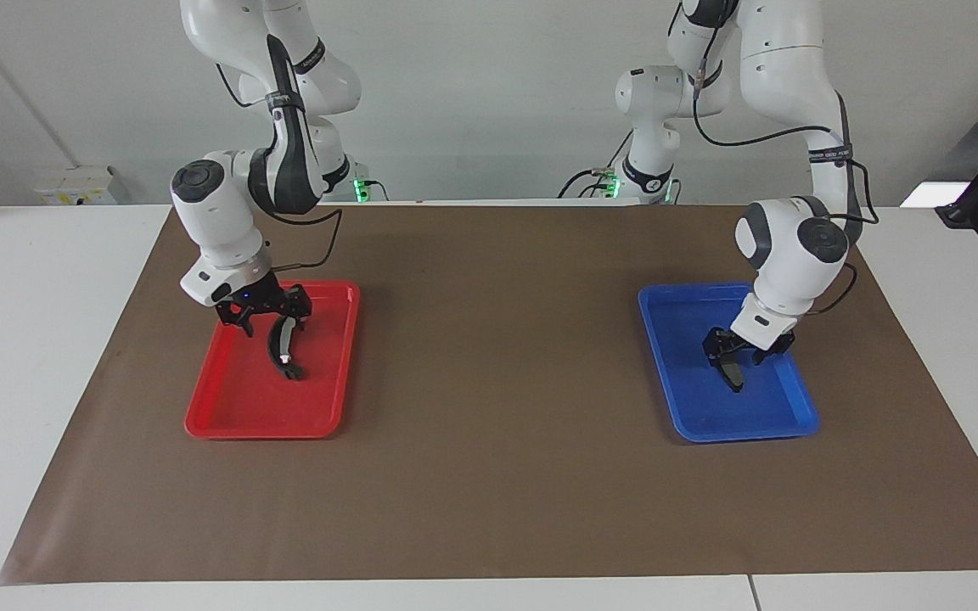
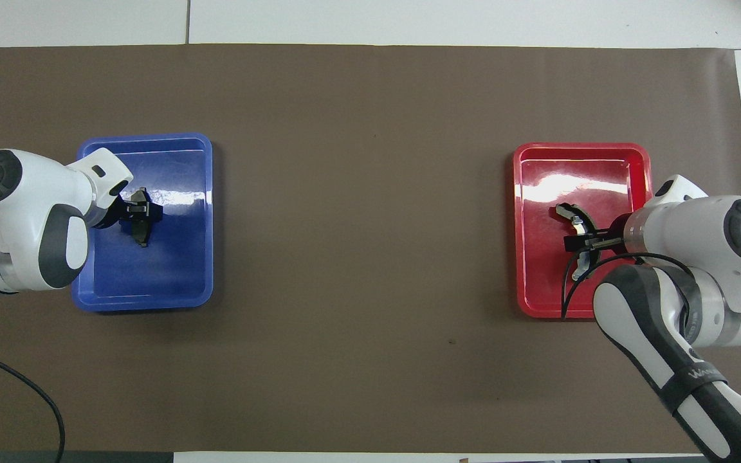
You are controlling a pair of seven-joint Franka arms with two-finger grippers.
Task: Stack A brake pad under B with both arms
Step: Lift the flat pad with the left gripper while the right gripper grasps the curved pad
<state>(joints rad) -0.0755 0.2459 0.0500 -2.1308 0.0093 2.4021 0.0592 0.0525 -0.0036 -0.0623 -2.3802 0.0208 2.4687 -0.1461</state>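
Trays sit well apart on the brown-covered worktop [image 1: 497, 475]. Left gripper [image 1: 739, 356], jaws starting to close on A brake pad [image 1: 733, 374], hangs over the blue tray [image 1: 795, 420]; right gripper [image 1: 272, 314] is open at B [image 1: 283, 348] over the red tray [image 1: 226, 420].

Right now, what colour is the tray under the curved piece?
Red tray, clearest in the facing view.

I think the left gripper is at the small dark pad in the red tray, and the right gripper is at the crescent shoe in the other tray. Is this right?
Not quite: the small dark pad under the left gripper is in the blue tray, as the facing view shows. The right gripper is indeed at the crescent shoe, in the red tray.
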